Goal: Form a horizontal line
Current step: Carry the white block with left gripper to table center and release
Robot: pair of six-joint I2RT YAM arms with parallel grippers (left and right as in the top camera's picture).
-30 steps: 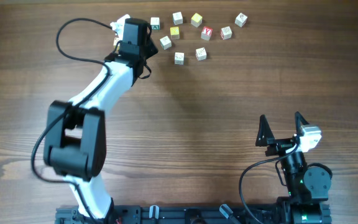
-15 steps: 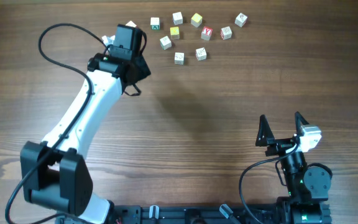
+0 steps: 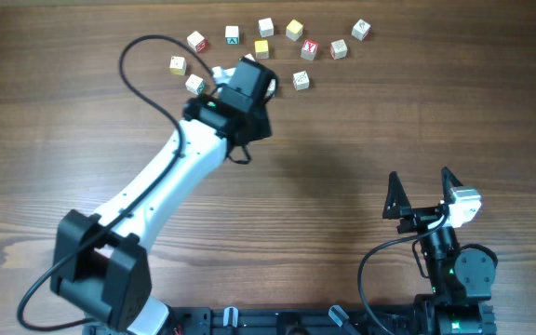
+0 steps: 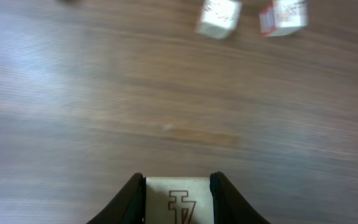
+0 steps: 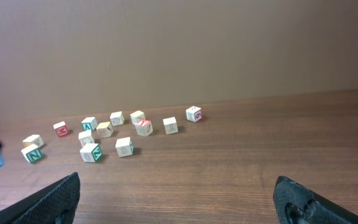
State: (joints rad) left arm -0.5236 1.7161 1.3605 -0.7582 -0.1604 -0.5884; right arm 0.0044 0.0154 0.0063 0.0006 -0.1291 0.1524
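No straight row of cubes shows; the pale letter cubes lie scattered at the table's far side. My left gripper (image 3: 247, 82) is among them, shut on a pale cube with a red-outlined mark (image 4: 178, 200), seen between its fingers (image 4: 178, 193) in the left wrist view. Two loose cubes (image 4: 218, 15) (image 4: 283, 15) lie ahead of it, apart from the held one. A green-faced cube (image 3: 233, 34) lies at the far side. My right gripper (image 3: 423, 199) is open and empty near the front right, its fingers (image 5: 182, 202) wide apart.
Several loose cubes spread from the far left (image 3: 177, 64) to the far right (image 3: 361, 30), with one (image 3: 301, 80) just right of my left gripper. The left arm's black cable (image 3: 142, 70) loops above the table. The cubes also show in the right wrist view (image 5: 124, 146).
My left arm has swung right from the far-left cubes to the middle of the cluster, uncovering three cubes on the left and covering two in the middle. The right arm has not moved.
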